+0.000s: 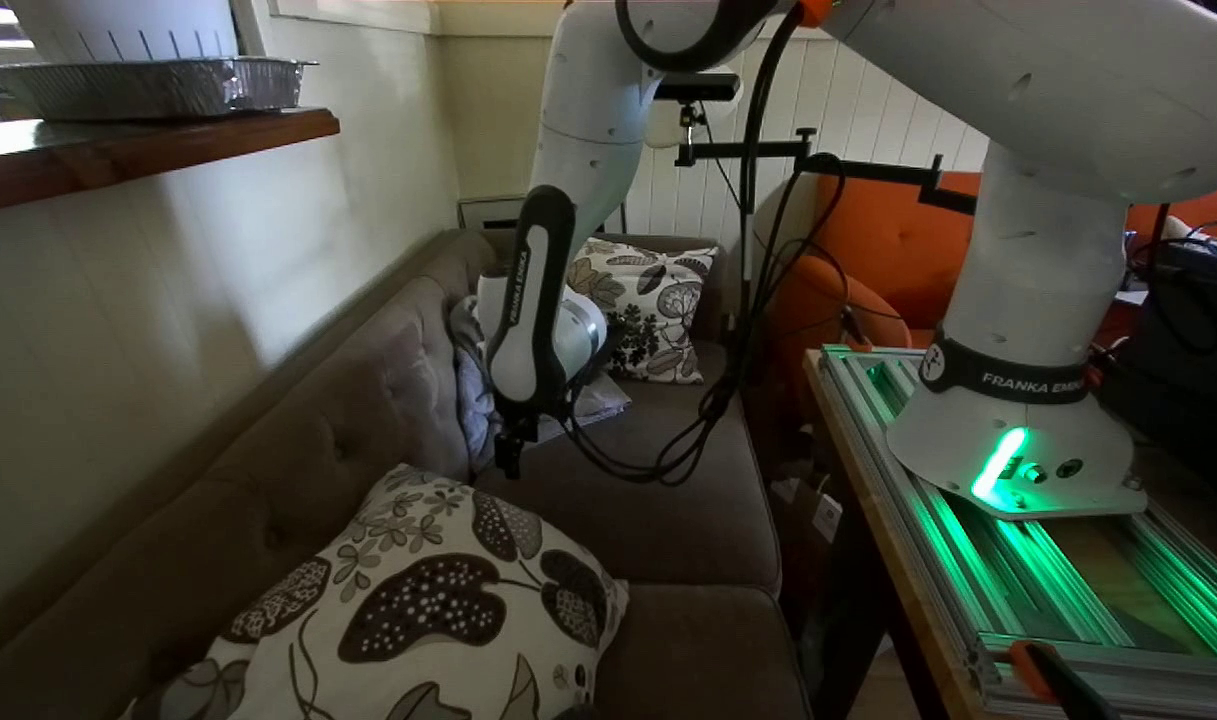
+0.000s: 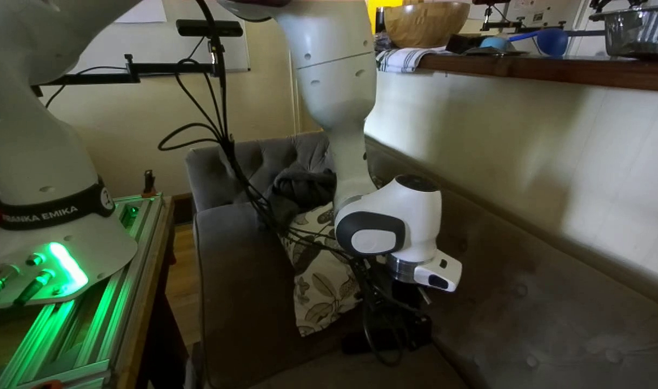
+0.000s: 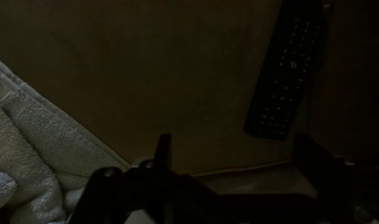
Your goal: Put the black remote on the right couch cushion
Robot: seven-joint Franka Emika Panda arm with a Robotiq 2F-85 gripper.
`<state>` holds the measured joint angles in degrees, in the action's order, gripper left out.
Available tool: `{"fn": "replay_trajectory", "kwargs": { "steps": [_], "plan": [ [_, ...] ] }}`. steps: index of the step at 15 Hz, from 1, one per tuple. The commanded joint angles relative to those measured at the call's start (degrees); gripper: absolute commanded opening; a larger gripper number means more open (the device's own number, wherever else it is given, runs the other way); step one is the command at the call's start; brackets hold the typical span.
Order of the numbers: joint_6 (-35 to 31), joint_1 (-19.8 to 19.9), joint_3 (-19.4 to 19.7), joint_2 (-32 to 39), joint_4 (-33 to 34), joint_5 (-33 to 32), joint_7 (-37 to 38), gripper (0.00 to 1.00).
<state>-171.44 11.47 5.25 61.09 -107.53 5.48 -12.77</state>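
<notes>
Showing black two-fingered claw (image 3: 233, 137) wide apart, gripping nothing! Could knock slim black rectangular remote (image 3: 286, 70) across grey-brown fabric seat cushion (image 3: 177, 77) if swung sideways this close.

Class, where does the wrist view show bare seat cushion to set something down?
Bare: the middle of the seat cushion, bordered left by the terry towel and right by the black remote. Crowded: its lower edge, partly behind the open gripper.

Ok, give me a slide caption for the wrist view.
Black remote lying on a couch cushion, with the gripper open and a towel at frame left.
</notes>
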Motion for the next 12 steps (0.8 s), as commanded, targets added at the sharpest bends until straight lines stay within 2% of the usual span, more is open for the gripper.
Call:
{"fn": "replay_trajectory", "kwargs": {
  "steps": [1,4,8,9,10,12],
  "plan": [
    [0.18,0.00,-1.99,2.66,1.44,-0.75,5.18,1.00],
    [-0.39,-1.81,-1.68,5.12,2.99,-0.44,8.78,1.00],
    [-3.21,-6.95,1.03,9.10,5.96,-0.25,13.95,1.00],
    [-3.98,-6.42,0.21,9.89,6.76,-0.70,13.37,1.00],
    [-2.04,-4.81,-0.52,7.28,4.32,-1.08,12.20,1.00],
    [-2.94,-5.87,-0.44,8.73,5.53,-1.03,12.84,1.00]
  ]
}}
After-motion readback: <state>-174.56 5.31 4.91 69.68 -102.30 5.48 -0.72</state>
